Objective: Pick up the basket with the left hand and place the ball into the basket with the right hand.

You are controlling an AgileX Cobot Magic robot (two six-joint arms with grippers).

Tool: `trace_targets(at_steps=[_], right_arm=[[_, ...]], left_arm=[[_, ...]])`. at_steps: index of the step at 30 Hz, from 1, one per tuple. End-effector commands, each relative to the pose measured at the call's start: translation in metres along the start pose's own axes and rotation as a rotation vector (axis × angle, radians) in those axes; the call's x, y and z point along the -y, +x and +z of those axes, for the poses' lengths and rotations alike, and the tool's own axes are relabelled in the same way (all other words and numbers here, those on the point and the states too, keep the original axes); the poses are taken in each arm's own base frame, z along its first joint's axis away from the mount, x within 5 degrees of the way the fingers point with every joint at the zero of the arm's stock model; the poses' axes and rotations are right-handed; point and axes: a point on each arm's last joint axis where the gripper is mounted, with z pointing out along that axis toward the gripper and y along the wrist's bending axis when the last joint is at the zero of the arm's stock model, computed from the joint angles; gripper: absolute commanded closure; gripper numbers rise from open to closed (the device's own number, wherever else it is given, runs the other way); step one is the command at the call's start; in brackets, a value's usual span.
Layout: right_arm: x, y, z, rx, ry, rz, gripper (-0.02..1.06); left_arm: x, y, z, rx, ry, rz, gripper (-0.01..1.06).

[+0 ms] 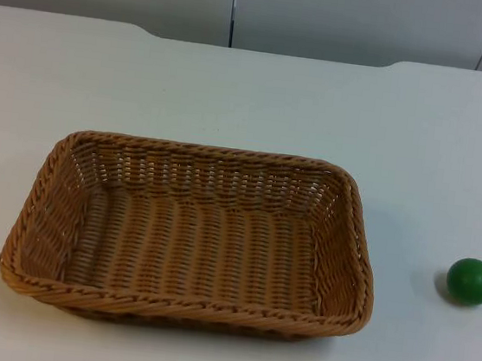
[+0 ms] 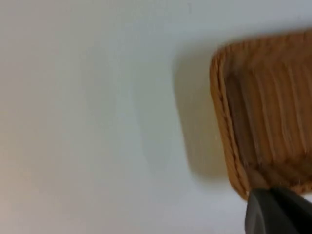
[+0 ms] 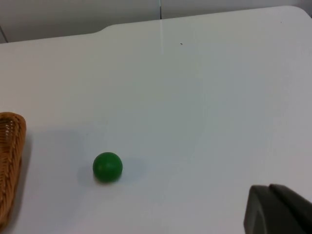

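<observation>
- The left gripper (image 2: 278, 212) is just beside a corner of the basket (image 1: 191, 236), which sits flat on the white desk (image 1: 233, 93). It should take the rim squarely there, then lift level.
- The green ball (image 1: 471, 282) rests on the desk, well apart from the basket's right side.
- The right gripper (image 3: 278, 209) waits well away from the ball.
- I cannot tell if either gripper's jaws are open or closed.

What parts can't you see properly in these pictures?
- Basket: in the left wrist view it is blurred and cut off by the picture's edge, and a black fingertip covers one corner.
- Basket in the right wrist view: just one end, the rest cut off by the edge.
- Left hand and right hand: only a fingertip of each, so open or shut cannot be told.
- Ball: its underside is hidden.
</observation>
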Motion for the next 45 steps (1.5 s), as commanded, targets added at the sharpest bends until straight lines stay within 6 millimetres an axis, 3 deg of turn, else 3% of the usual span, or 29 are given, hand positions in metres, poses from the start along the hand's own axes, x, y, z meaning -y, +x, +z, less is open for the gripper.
trace_targets(at_steps=[1, 9, 19, 23, 26, 27, 31, 34, 45], right_arm=[[0.000, 0.000, 0.003, -0.007, -0.003, 0.001, 1.05], [0.000, 0.000, 0.003, -0.007, -0.003, 0.001, 1.05], [0.000, 0.000, 0.003, -0.007, -0.005, 0.002, 1.05], [0.000, 0.000, 0.003, -0.007, -0.005, 0.002, 1.05], [0.000, 0.000, 0.003, -0.007, -0.005, 0.002, 1.05], [0.000, 0.000, 0.003, -0.007, -0.005, 0.002, 1.05], [0.000, 0.000, 0.003, -0.007, -0.005, 0.002, 1.05], [0.000, 0.000, 0.003, -0.007, -0.005, 0.002, 1.05], [0.000, 0.000, 0.003, -0.007, -0.005, 0.002, 1.05]], left_arm=[[0.002, 0.005, 0.017, -0.009, 0.033, 0.000, 1.05], [-0.002, 0.007, 0.056, -0.089, 0.072, -0.043, 1.05], [0.026, -0.004, 0.122, -0.197, 0.097, 0.076, 1.04], [0.023, -0.006, 0.142, -0.218, 0.083, 0.044, 0.95], [0.020, -0.006, 0.154, -0.239, 0.067, 0.016, 0.77], [0.020, -0.006, 0.154, -0.239, 0.067, 0.016, 0.77], [0.018, -0.008, 0.168, -0.239, 0.057, -0.048, 0.50], [0.019, -0.008, 0.176, -0.246, 0.076, -0.080, 0.41], [0.021, -0.007, 0.200, -0.271, 0.140, -0.098, 0.41]])
